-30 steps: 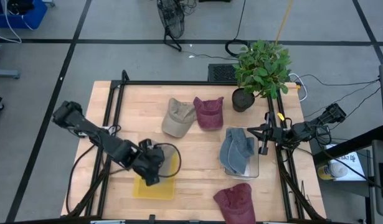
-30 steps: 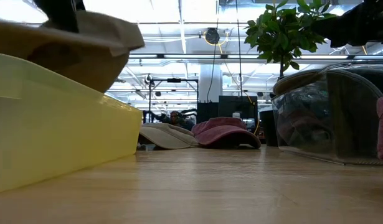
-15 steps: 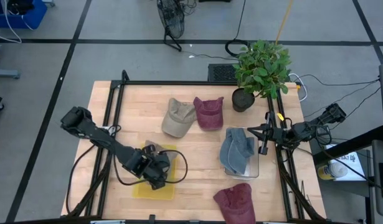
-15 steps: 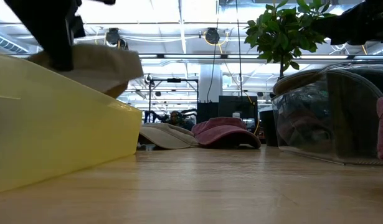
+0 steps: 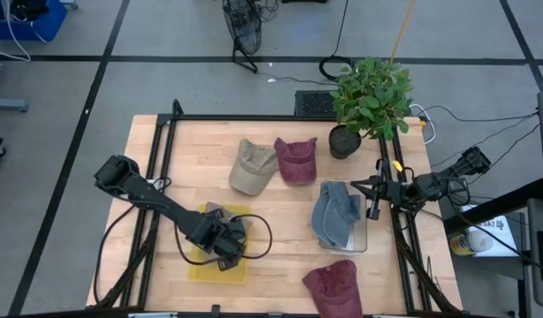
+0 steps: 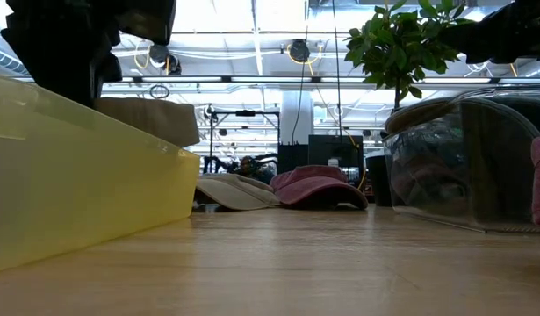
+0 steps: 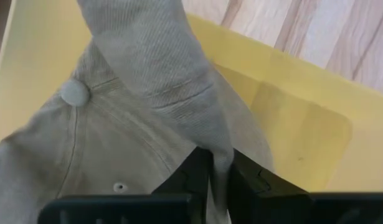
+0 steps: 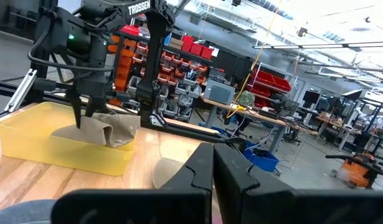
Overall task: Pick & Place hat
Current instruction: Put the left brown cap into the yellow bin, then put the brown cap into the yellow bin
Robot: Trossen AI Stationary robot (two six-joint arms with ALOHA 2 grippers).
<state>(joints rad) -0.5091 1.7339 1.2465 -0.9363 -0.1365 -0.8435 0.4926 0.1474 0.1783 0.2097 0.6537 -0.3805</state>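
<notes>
We see a pale wooden table [image 5: 280, 221] carrying a shallow yellow plastic bin [image 5: 200, 265] near its front left, and inside that bin lies the khaki cotton cap [image 7: 135, 118], crown folded and its top button showing. We judge this cap light, soft and floppy: the crown creases under any squeeze, while the brim is the stiffer part, so a pinch on a fold of cloth or on the brim edge is where we would take hold. It is neither slippery nor fragile, though limp cloth can sag and snag on the bin wall.

The left gripper [image 7: 219, 177] is down in the bin, its two dark fingers drawn narrow with a ridge of the khaki cloth pinched between them, so it grips the cap while the cap rests on the bin floor.

The right gripper [image 8: 213, 165] waits at the table's right edge, its fingers closed together on nothing.
</notes>
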